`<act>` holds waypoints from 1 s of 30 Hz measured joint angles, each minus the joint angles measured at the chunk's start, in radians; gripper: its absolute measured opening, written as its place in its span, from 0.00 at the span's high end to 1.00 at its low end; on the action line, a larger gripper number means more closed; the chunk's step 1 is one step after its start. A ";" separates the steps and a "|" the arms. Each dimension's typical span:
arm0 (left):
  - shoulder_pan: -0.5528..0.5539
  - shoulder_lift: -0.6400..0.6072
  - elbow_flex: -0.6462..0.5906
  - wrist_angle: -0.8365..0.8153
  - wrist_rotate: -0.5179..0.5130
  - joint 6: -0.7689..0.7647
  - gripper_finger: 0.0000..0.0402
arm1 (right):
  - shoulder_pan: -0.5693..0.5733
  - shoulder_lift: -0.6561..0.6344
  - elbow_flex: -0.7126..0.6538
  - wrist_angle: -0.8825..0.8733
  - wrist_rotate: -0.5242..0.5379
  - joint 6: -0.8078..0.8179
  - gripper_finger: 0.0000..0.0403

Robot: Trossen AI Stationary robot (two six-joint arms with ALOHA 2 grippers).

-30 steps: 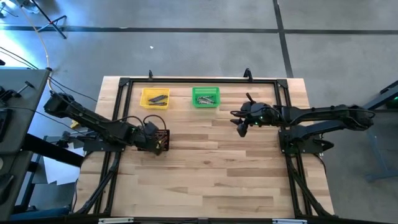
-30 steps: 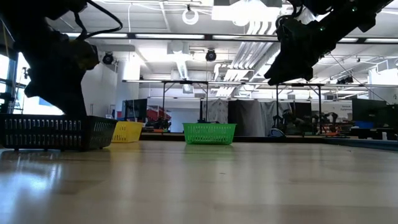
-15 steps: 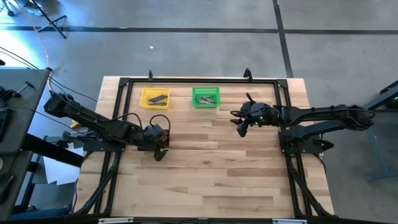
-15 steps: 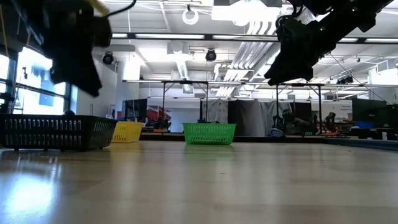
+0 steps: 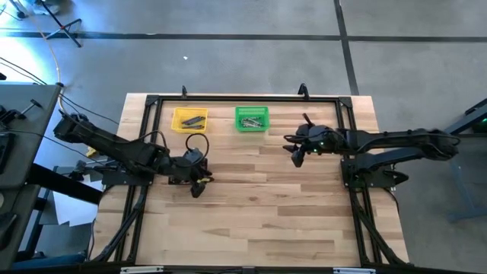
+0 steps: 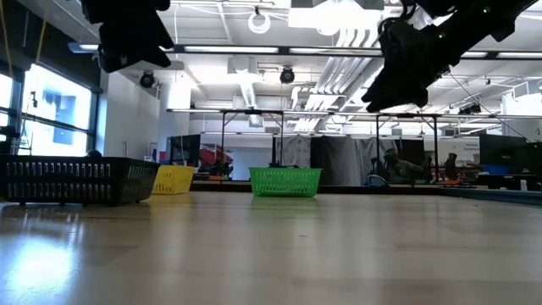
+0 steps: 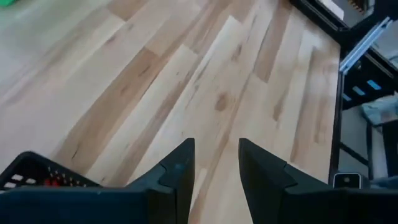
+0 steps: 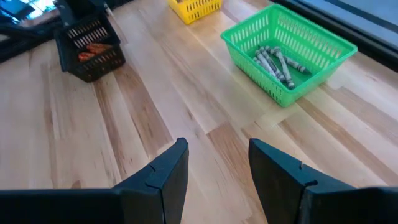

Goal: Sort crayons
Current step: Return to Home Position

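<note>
A black mesh bin (image 8: pixel 90 48) holds orange-red crayons (image 8: pixel 92 50) and stands left of the table's middle; it also shows in the low view (image 6: pixel 76 180). A yellow bin (image 5: pixel 189 119) at the far edge holds dark crayons (image 5: pixel 193 120). The green bin (image 5: pixel 251 118) beside it holds grey crayons (image 8: pixel 277 59). My left gripper (image 5: pixel 198 185) is open and empty, up in the air (image 6: pixel 127 34) over the black bin's near right side. My right gripper (image 5: pixel 297 156) is open and empty, hovering right of the green bin.
A black metal frame (image 5: pixel 152 103) runs round the table's far, left and right sides. Bare wood lies across the table's middle and near half (image 5: pixel 259 213). Both arms hang well above the tabletop in the low view.
My left gripper has risen up out of the black bin and shifted a little toward the table's near and right edges. The bin has stayed where it was.
</note>
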 joint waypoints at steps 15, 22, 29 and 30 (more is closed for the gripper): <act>0.001 0.001 0.000 0.021 -0.094 0.179 0.72 | 0.000 -0.317 -0.006 -0.028 0.000 0.000 0.60; 0.001 0.001 0.000 0.021 -0.109 0.227 0.72 | -0.001 -0.539 -0.144 0.046 0.000 0.000 0.60; 0.001 0.001 -0.001 0.022 -0.105 0.212 0.72 | -0.016 -0.680 -0.312 0.056 0.000 0.000 0.60; 0.001 0.001 -0.001 0.022 -0.105 0.212 0.72 | -0.013 -0.700 -0.331 0.053 0.000 0.000 0.60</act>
